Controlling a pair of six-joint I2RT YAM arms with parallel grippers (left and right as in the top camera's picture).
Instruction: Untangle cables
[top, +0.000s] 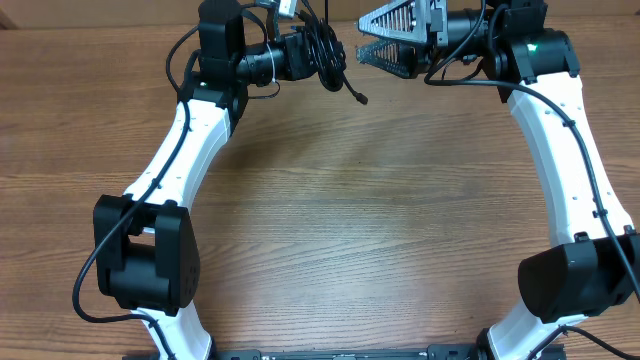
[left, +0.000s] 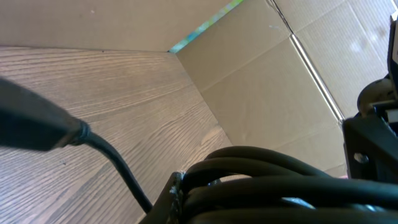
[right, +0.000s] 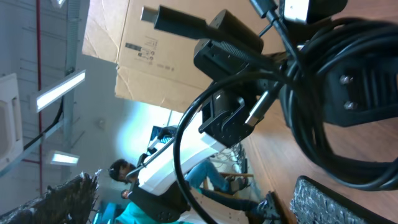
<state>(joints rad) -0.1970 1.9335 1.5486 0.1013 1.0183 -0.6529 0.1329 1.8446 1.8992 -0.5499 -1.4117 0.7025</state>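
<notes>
1. Left end effector (top: 312, 52): at the far edge of the desk (top: 350, 220), jaws together, clamped on the cables (top: 328, 50).
2. Cables: one bunched black coil at the left end effector's tip. Can't separate the individual loops.
3. One cord hangs down-right out of the bunch and ends in a small plug (top: 360, 98). The plug hangs clear of the wood.
4. Left wrist view: cords packed tight against the lens, with one blurred plug at left.
5. Right end effector (top: 362, 38): just right of the coil, fingers spread wide. A small gap to the coil shows from overhead.
6. Right wrist view: the ribbed pad (right: 339, 202) sits below the coil, apart from it.
</notes>
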